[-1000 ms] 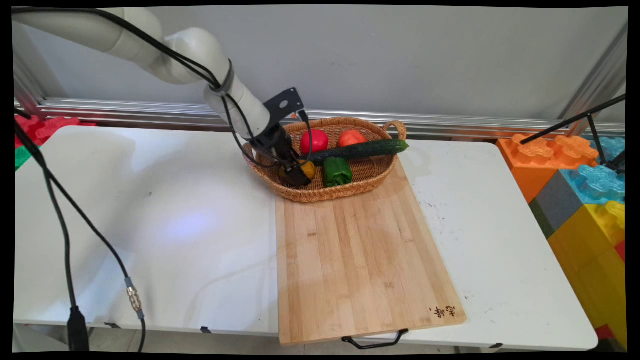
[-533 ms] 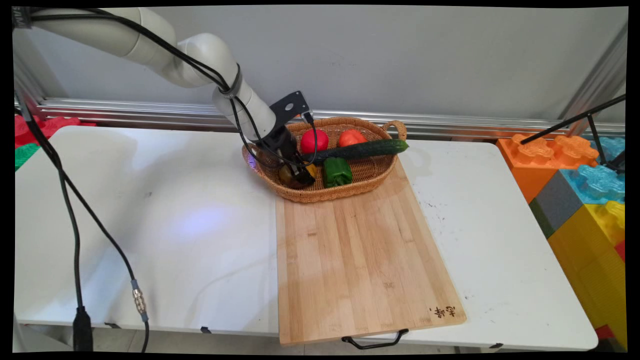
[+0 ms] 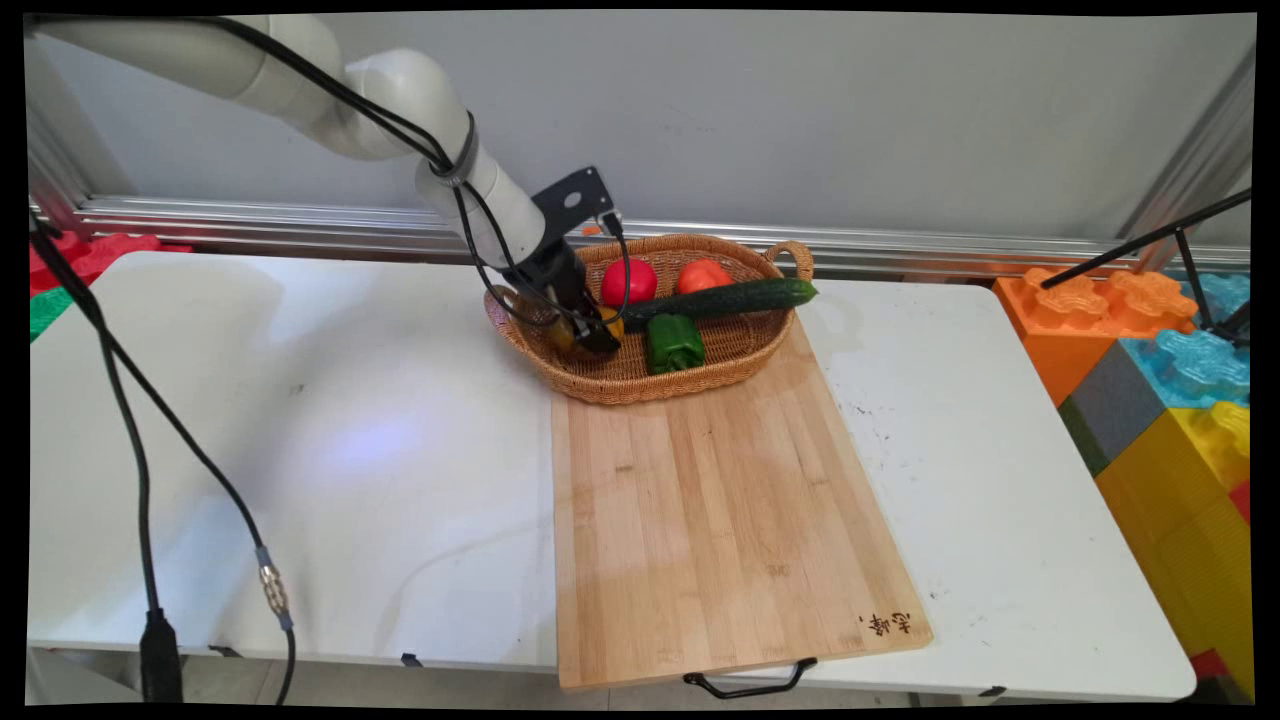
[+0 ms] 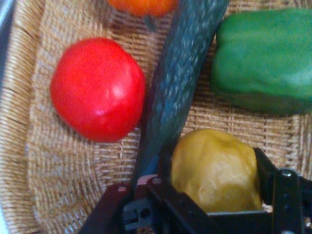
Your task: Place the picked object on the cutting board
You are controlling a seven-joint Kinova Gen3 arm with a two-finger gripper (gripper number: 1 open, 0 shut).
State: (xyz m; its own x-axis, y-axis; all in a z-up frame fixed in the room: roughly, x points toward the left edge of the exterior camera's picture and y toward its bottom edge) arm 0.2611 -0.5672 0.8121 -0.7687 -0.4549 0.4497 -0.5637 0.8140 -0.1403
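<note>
I see the yellow pepper [image 4: 217,170] pinched between my gripper [image 4: 214,195] fingers inside the wicker basket [image 3: 740,345], beside the cucumber [image 3: 720,300] lying lengthwise across it. The basket overlaps a wooden board [image 3: 720,520] on the white table [image 3: 300,450]; grey wall behind.

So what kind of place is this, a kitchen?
More likely a robot lab set up like a kitchen: a wicker basket of toy-like vegetables, a wooden cutting board on a white table, giant plastic building blocks beside it.
</note>
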